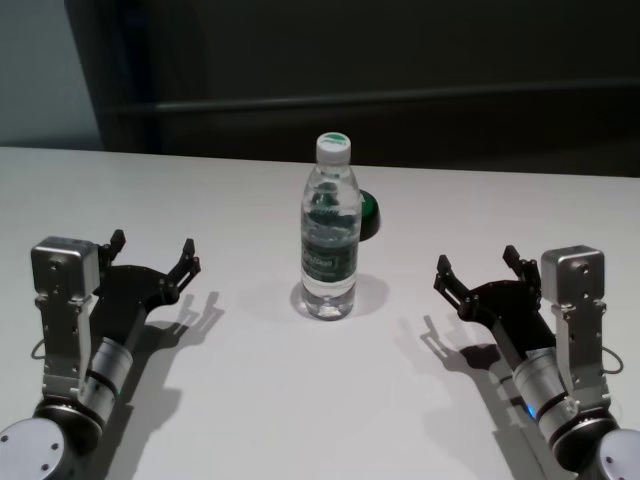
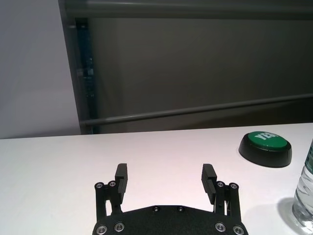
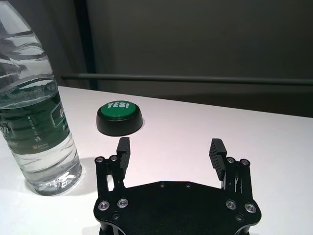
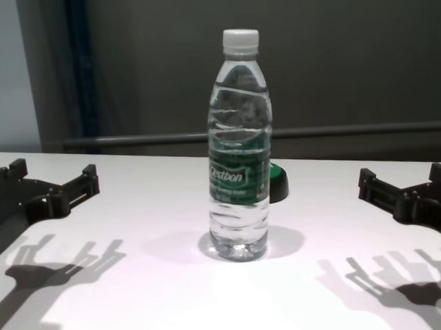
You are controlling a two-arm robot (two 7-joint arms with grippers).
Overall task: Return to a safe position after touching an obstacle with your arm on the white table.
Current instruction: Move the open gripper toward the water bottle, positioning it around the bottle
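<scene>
The tall clear plastic water bottle with white cap and green label (image 1: 329, 230) stands upright on the broad white table (image 1: 300, 400), between and well apart from both grippers — left gripper (image 1: 153, 254) and right gripper (image 1: 477, 268) hover with jaws wide, empty. Judging by this, retreat looks nearly complete — no contact remains.

I see a clear glossy plastic bottle (image 1: 329, 240) on the smooth white table (image 1: 250, 400), flanked by matt black grippers.
</scene>
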